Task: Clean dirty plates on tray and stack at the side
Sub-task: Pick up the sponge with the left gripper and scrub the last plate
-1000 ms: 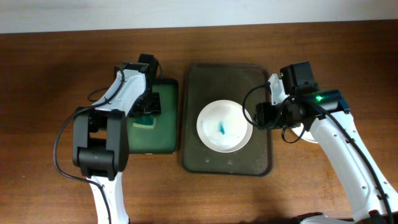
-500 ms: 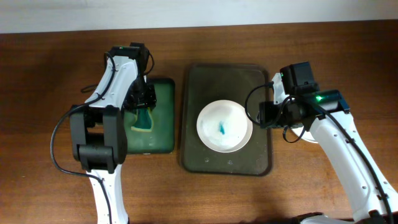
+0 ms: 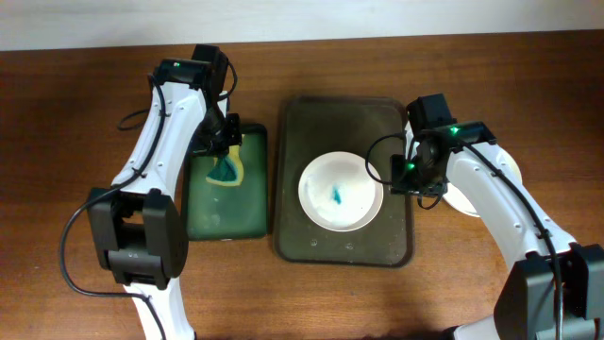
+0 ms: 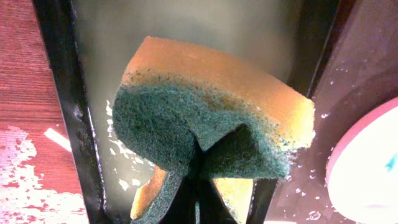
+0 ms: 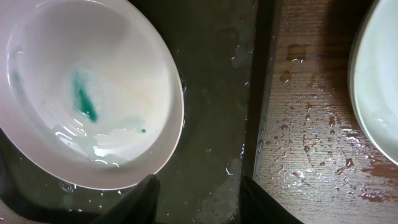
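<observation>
A white plate (image 3: 340,192) smeared with blue-green dirt (image 5: 84,99) sits on the dark tray (image 3: 392,236). My left gripper (image 3: 226,151) is shut on a yellow and green sponge (image 4: 205,118) and holds it above the small green tray (image 3: 222,212). The sponge is folded between the fingers. My right gripper (image 5: 199,193) is open and empty over the dark tray's right part, just right of the dirty plate (image 5: 87,87). A clean white plate (image 5: 379,81) lies on the table to the right of the tray, partly hidden by my right arm in the overhead view.
The small green tray (image 4: 93,124) is wet. Water drops lie on the wooden table (image 5: 311,137) between the dark tray and the clean plate. The dark tray's rim (image 5: 258,93) runs under my right gripper.
My left gripper has lifted the sponge off the green tray and moved it slightly toward the tray's far side. My right gripper has come down a little.
</observation>
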### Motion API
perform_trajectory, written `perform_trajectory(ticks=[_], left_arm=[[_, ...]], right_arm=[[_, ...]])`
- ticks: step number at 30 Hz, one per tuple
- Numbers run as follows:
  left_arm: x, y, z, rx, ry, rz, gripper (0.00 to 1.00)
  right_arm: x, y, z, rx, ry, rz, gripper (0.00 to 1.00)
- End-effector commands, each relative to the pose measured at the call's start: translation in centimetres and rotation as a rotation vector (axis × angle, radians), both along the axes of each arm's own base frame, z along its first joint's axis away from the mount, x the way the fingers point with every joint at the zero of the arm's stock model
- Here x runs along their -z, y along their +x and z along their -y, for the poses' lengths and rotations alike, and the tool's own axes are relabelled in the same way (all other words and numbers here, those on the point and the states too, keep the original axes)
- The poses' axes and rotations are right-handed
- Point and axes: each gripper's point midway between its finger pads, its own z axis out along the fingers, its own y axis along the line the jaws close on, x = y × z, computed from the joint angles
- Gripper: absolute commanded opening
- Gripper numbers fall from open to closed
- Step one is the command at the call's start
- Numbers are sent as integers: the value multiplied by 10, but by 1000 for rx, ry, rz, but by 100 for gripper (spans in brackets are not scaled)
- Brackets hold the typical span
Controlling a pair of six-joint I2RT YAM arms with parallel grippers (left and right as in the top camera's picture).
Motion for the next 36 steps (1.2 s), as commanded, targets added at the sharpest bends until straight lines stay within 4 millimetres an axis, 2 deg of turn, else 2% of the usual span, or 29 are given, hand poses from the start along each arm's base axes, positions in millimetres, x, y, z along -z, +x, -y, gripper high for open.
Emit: perform_trajectory(ticks=[1, 3, 5, 6, 7, 8, 9, 10, 13, 14, 15, 16, 17, 18, 20, 21, 23, 25, 26, 29, 33, 35, 36], left_arm=[[-6, 4, -3, 15, 14, 31, 0], [-6, 4, -2, 15, 7, 33, 0], [-10, 2, 31, 31, -167, 20, 0], [-14, 0, 60, 71, -264, 21, 0], [-16, -1, 87, 134, -284, 45, 0], [-17, -2, 105, 174, -292, 67, 0], [-18, -5, 130, 214, -300, 89, 0], [-18, -10, 144, 228, -296, 92, 0], [-10, -13, 157, 208, -269, 87, 0], [-5, -12, 160, 199, -276, 80, 0], [8, -13, 169, 189, -318, 38, 0], [16, -15, 175, 192, -335, 12, 0], [28, -20, 185, 204, -353, -24, 0], [51, -31, 202, 220, -374, -93, 0], [81, -46, 216, 197, -353, -170, 0], [90, -56, 234, 217, -411, -211, 0], [102, -72, 257, 253, -462, -260, 0], [117, -87, 269, 285, -444, -293, 0], [120, -93, 273, 295, -446, -307, 0], [89, -107, 312, 431, -747, -342, 0], [88, -108, 313, 451, -751, -335, 0], [105, -97, 300, 460, -629, -272, 0], [120, -83, 284, 440, -485, -212, 0]], right_arm=[[-1, 3, -1, -4, 12, 8, 43], [-1, 5, -1, -4, 14, 18, 43], [-2, 10, -2, -4, 17, 36, 43], [-1, 13, -3, -4, 19, 43, 43], [9, 12, -5, -22, 23, 16, 43], [21, 9, -7, -74, 27, -19, 43], [38, 6, -9, -84, 33, -73, 40], [51, 9, -10, -102, 36, -89, 38], [73, 27, -31, -214, 213, -57, 37], [83, 29, -31, -212, 217, -65, 35], [90, 34, -31, -207, 212, -57, 22], [92, 36, -31, -200, 211, -54, 19], [92, 36, -31, -182, 212, -57, 8], [92, 36, -30, -165, 206, -63, 4], [96, 37, -17, -48, 137, -85, 4], [96, 38, -17, -42, 138, -84, 4], [96, 37, -17, -41, 138, -87, 4], [96, 36, -17, -41, 138, -91, 4], [96, 36, -17, -41, 138, -90, 4], [96, 36, -17, -43, 138, -90, 4], [96, 36, -17, -43, 138, -90, 4], [96, 36, -17, -43, 138, -91, 4], [96, 35, -17, -42, 137, -94, 4]])
